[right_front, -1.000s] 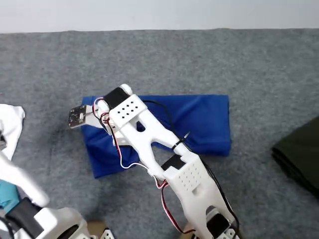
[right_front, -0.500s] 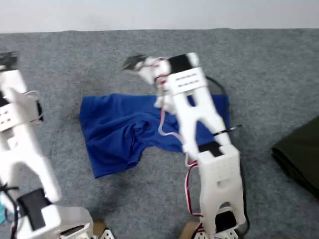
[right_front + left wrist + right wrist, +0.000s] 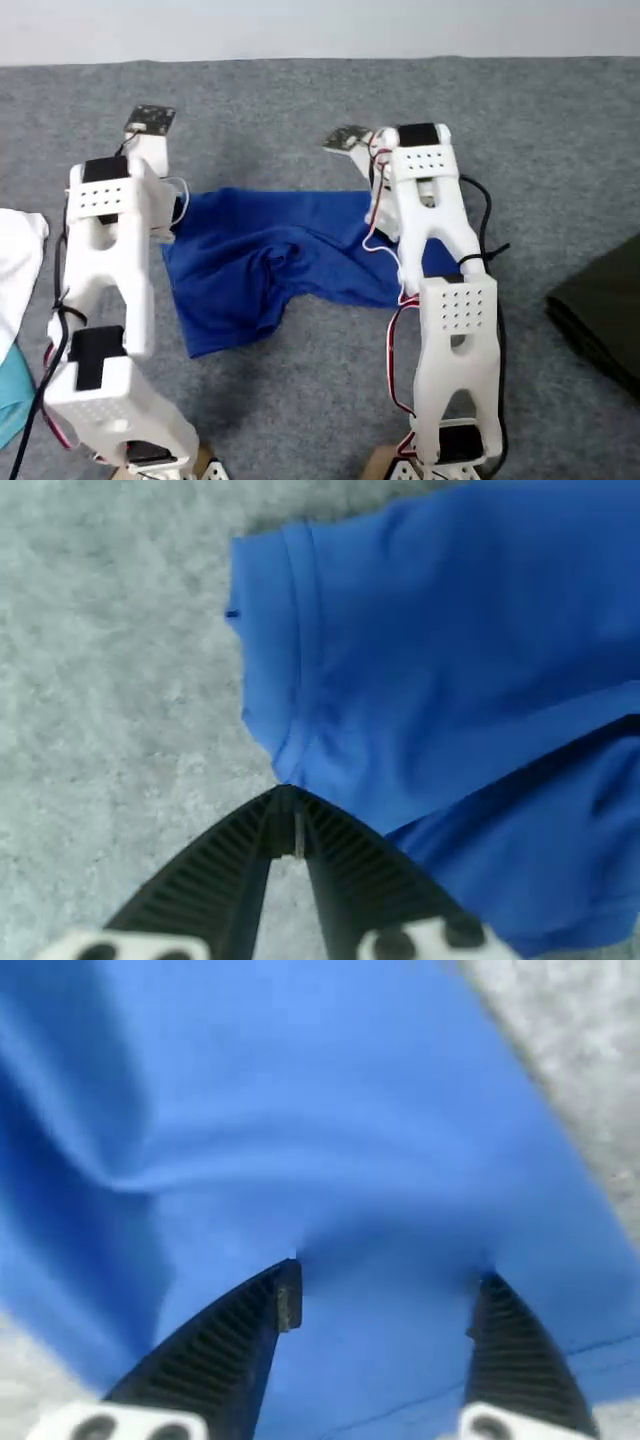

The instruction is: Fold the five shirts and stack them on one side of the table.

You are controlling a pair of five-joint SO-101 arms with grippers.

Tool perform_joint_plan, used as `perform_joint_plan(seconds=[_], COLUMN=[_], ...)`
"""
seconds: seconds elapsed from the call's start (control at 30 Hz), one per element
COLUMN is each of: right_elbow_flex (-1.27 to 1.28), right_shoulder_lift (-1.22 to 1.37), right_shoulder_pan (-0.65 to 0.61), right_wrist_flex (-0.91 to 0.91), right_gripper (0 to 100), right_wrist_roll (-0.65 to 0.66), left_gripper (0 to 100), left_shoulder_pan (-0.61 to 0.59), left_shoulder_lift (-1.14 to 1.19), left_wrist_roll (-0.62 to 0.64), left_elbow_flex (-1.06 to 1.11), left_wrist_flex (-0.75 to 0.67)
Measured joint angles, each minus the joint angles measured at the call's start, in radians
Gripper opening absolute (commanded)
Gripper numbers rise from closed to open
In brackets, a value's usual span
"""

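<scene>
Grey table [image 3: 520,150], blue shirt [image 3: 270,265] rumpled at centre, btwn two arms.
At its sleeve edge the left end effector [image 3: 287,815] is seen pinched together; the right end effector [image 3: 385,1305] is held wide apart over blue cloth. At L edge a white shirt [image 3: 20,260] is seen, at R a dark shirt [image 3: 600,310].

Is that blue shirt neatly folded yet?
Not neatly: the blue shirt lies rumpled on the table, creases bunched near its middle, edges uneven.

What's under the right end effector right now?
The blue shirt lies wrinkled beneath the open right end effector. The grey table shows beside the cloth. Whatever lies beneath the shirt there is covered.
</scene>
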Motion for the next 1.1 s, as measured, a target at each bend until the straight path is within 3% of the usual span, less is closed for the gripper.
perform_joint_plan(seconds=[0.17, 0.53, 0.9, 1.1], right_elbow_flex=[-0.002, -0.002, -0.002, -0.002], right_shoulder_lift=[0.028, 0.066, -0.028, -0.032], right_shoulder_pan=[0.04, 0.094, 0.009, -0.057], right_wrist_flex=[-0.103, -0.354, -0.184, -0.121], right_gripper=[5.3, 4.3, 4.3, 4.3], right_wrist_roll=[-0.002, 0.0, 0.0, 0.0], left_gripper=[0, 0, 0, 0], left_shoulder_pan=[0.002, 0.002, 0.002, 0.025], left_shoulder_lift=[0.014, 0.014, 0.015, 0.023], left_wrist_roll=[0.002, 0.0, 0.0, 0.005], left_elbow_flex=[-0.041, -0.048, -0.054, -0.071], left_wrist_flex=[-0.002, -0.003, -0.005, -0.115])
